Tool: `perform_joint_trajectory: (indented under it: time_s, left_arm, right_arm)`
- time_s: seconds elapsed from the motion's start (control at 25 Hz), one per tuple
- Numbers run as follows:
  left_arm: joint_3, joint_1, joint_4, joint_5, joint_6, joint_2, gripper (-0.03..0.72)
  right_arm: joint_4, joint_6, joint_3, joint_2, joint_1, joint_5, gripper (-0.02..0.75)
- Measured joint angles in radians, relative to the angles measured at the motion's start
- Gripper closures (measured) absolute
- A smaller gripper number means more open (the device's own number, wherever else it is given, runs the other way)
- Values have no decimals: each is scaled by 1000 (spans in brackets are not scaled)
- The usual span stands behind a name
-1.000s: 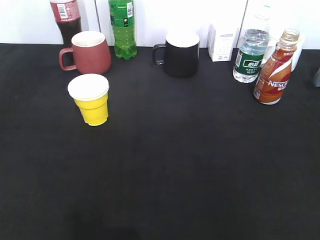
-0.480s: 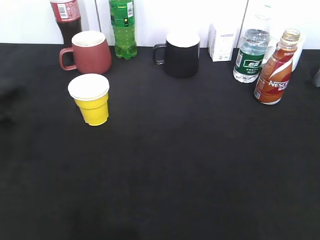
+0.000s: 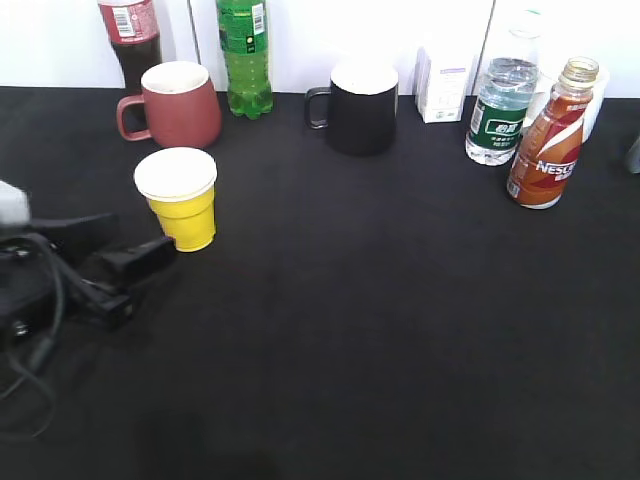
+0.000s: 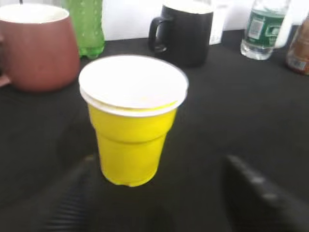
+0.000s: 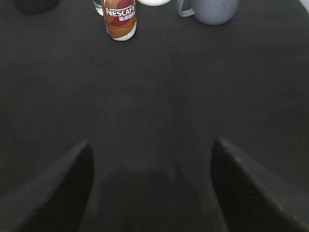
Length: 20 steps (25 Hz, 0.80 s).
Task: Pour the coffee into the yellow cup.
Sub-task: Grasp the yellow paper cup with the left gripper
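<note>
My left gripper (image 4: 159,193) wide open, yellow cup (image 4: 131,121) at 12 o'clock: light, thin-walled, crushable; grip mid-body gently.

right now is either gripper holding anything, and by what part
Nothing is held. The left gripper is open just short of the yellow cup; the right gripper is open over bare table.

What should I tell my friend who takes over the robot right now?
Left gripper: open, empty, right in front of the yellow cup, not touching it.
Right gripper: open, empty, facing the coffee bottle from far back.
The cup stands upright near the maroon mug; the bottle stands upright at the right, uncapped.
Done: nothing poured; the cup looks empty.
Left: grasp the cup. Right: grasp the bottle, bring it to the cup, pour.
</note>
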Motion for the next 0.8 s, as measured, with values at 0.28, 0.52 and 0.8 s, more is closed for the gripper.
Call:
perform_joint_trajectory:
  time_s: [0.28,0.52,0.8]
  left_arm:
    - [-175,0,-35,10,-3,203,17]
    - [-328,0,-7,14,-3,331,31]
    - [-344,0,-7,-2,-3,347,192]
  right_arm:
    - [0,0,0,0,0,0,149]
    - [0,0,0,0,0,0,149]
    - [0,0,0,0,0,0,149]
